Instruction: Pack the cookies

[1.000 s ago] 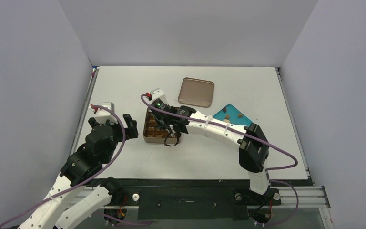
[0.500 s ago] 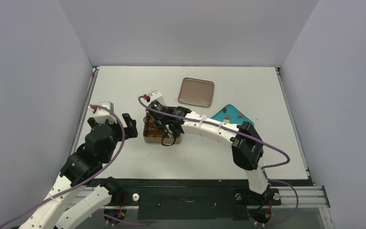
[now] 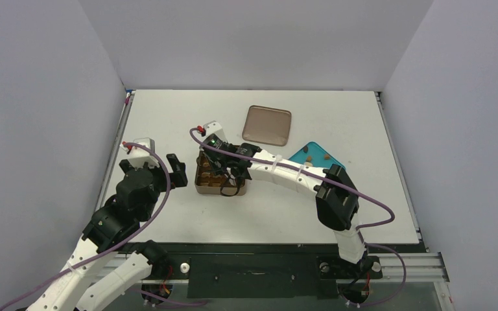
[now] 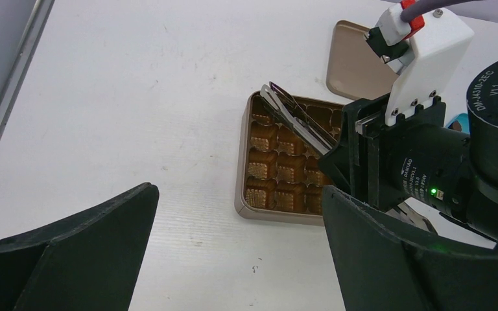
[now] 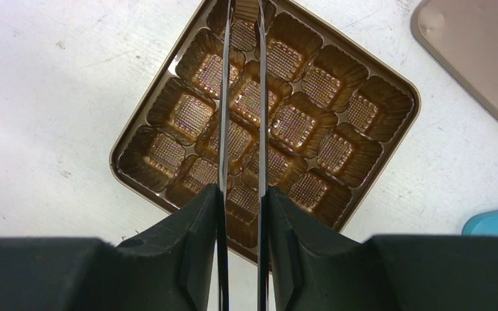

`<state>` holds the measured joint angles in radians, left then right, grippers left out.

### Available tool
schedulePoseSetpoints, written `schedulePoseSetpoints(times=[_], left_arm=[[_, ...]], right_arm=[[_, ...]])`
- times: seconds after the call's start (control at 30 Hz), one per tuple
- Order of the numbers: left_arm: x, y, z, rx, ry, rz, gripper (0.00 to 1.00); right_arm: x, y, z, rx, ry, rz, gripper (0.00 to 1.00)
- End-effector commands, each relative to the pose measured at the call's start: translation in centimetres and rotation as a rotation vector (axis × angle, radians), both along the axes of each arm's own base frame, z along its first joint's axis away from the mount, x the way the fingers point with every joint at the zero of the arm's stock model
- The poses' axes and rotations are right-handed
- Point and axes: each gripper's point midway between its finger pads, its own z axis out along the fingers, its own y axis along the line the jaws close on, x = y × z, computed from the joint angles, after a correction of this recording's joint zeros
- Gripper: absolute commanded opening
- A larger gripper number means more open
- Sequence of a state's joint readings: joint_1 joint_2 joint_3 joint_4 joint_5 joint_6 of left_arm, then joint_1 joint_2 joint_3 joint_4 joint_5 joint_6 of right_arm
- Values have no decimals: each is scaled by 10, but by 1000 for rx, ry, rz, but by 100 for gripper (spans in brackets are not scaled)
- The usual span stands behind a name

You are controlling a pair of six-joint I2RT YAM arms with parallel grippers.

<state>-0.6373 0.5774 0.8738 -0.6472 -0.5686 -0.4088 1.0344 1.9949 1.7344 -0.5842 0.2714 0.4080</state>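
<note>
Black-and-white, the right arm (image 3: 298,178) has drawn its elbow in toward the table's (image 3: 168,116) left side since a second ago. Its wrist has stayed over the brown tin (image 5: 363,110), and in the last half second it has barely moved. The left arm (image 3: 130,194) has not shifted. The tin, its lid (image 3: 267,125) and the teal plate (image 3: 316,148) lie where they did.

The right gripper (image 5: 241,26) points two thin blades down over the tin, which sits left of the table's middle. The blades run parallel with a narrow gap, and nothing shows between them. The left gripper (image 3: 176,172) hangs just off the tin's left side, toward the table's left edge, its jaws spread wide and holding nothing.

Every gridded gold cup of the tin that shows is empty. The lid lies flat beyond the tin, toward the far edge. The cookies (image 3: 324,155), three small brownish bits as far as the top view tells, lie on the teal plate toward the right edge, well apart from the tin. The right arm covers the plate's near corner.
</note>
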Motion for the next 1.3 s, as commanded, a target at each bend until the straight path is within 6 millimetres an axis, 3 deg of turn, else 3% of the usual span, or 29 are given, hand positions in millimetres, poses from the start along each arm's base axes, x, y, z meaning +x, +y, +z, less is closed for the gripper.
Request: schedulePoseSetpoints(times=[0.0, 0.47, 0.73, 0.87, 0.9, 1.0, 1.03, 1.27], left_arm=[[4, -2, 10, -31, -35, 3, 97], [4, -1, 10, -34, -36, 4, 97], [3, 1, 12, -34, -42, 9, 97], [3, 2, 12, -35, -45, 14, 97], [3, 2, 12, -35, -46, 14, 97], [3, 2, 12, -34, -46, 15, 97], [3, 3, 12, -34, -45, 17, 97], [3, 4, 11, -31, -44, 23, 97]], right_arm=[[13, 9, 19, 59, -43, -26, 29], [12, 10, 29, 86, -51, -30, 36], [6, -9, 49, 103, -79, -57, 34], [-1, -26, 54, 105, -89, -78, 34], [-2, -31, 65, 123, -104, -89, 34], [-7, -47, 61, 107, -107, -110, 34], [-8, -52, 70, 125, -121, -123, 34], [-14, -103, 78, 155, -134, -204, 33]])
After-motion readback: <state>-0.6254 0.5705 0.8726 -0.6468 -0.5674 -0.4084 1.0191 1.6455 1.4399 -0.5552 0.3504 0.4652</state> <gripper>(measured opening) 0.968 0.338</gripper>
